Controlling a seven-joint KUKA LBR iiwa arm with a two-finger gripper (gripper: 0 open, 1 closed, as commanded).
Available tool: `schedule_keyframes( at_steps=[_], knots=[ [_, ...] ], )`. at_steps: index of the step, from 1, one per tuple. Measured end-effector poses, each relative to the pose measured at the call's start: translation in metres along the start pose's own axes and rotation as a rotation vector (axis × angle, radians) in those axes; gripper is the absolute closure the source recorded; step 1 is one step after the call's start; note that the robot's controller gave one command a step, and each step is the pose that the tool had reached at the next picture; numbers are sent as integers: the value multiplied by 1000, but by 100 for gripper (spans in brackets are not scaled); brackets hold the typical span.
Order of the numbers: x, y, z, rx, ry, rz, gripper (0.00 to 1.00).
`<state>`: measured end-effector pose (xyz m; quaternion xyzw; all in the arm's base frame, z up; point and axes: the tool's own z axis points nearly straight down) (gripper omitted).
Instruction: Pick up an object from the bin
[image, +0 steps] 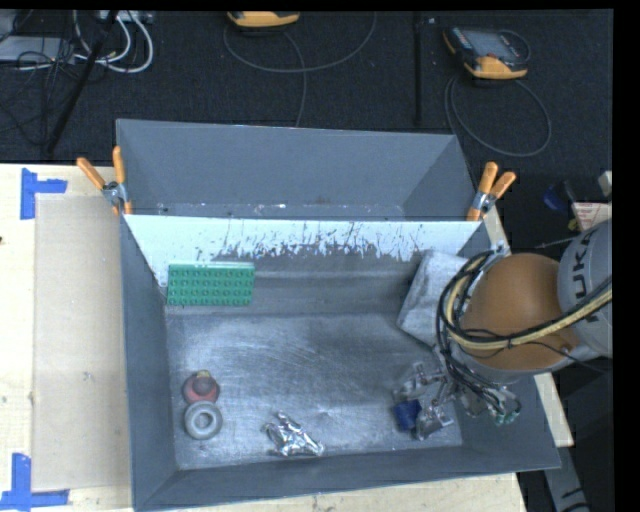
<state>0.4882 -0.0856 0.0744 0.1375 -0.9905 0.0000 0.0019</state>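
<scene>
The claw (428, 405) sat low in the lower right of the bin (300, 190), beneath the arm's orange cover (515, 310), right against a small blue object (404, 418) on the floor there. Whether it was open or closed, or gripped the blue object, could not be told. A crumpled foil scrap (291, 436) lay at lower centre, a grey ring (203, 421) and a reddish round piece (202, 385) at lower left, and a green studded plate (210, 285) at upper left.
</scene>
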Motion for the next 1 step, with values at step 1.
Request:
schedule_keyframes(
  at_steps=[1],
  knots=[
    [0,-12,-154,4,-11,33,100]
  ],
)
